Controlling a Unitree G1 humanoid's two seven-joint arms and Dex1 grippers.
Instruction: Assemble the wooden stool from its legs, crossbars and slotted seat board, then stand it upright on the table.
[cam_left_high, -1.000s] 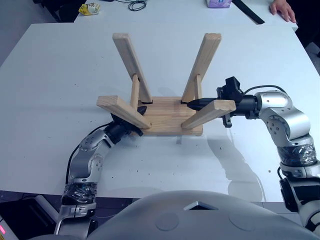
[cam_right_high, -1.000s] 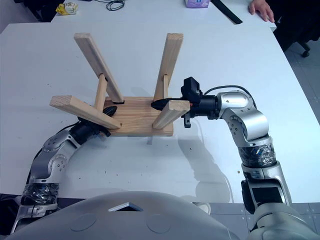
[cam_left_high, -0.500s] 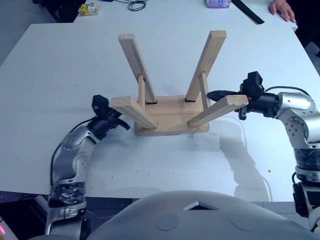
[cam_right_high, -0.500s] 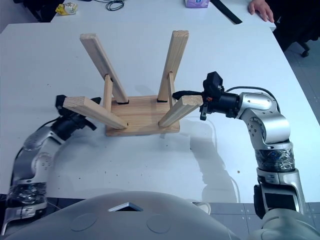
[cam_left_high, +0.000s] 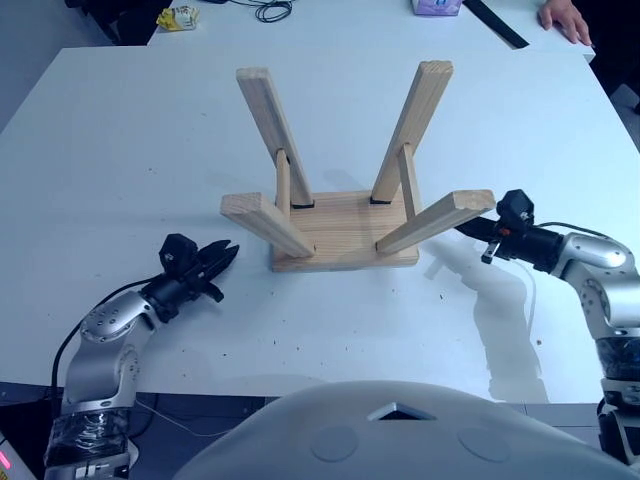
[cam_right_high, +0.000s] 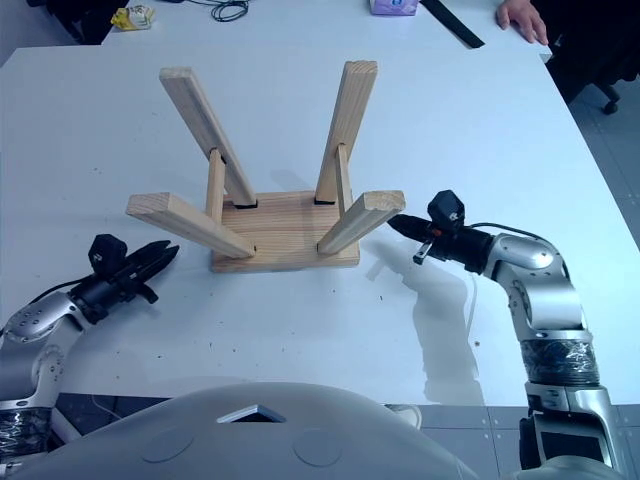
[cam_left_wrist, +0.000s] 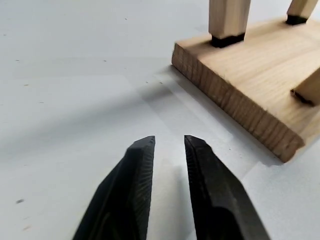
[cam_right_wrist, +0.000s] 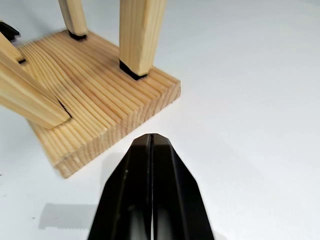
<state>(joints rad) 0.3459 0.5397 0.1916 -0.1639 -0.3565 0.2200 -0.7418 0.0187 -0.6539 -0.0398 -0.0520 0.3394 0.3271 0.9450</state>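
The wooden stool (cam_left_high: 345, 240) rests upside down on the white table (cam_left_high: 120, 140), its seat board (cam_left_wrist: 250, 85) flat on the surface and its legs and crossbars pointing up. My left gripper (cam_left_high: 225, 255) hovers near the table to the left of the seat board, apart from it, fingers slightly open with nothing between them. My right gripper (cam_left_high: 467, 228) is on the stool's right, just beyond the near right leg's tip (cam_left_high: 470, 202), fingers pressed together and holding nothing. In the right wrist view its shut gripper (cam_right_wrist: 151, 137) points at the board's corner (cam_right_wrist: 165, 90).
At the far table edge lie a small yellow packet (cam_left_high: 180, 16), a cable (cam_left_high: 272, 10), a purple box (cam_left_high: 436, 6) and a black strap (cam_left_high: 497, 24). A person's hand (cam_left_high: 566, 18) rests at the far right corner.
Both grippers have let go of the stool's near legs and drawn back, the left one down and to the left, the right one out to the right. The stool stays upside down.
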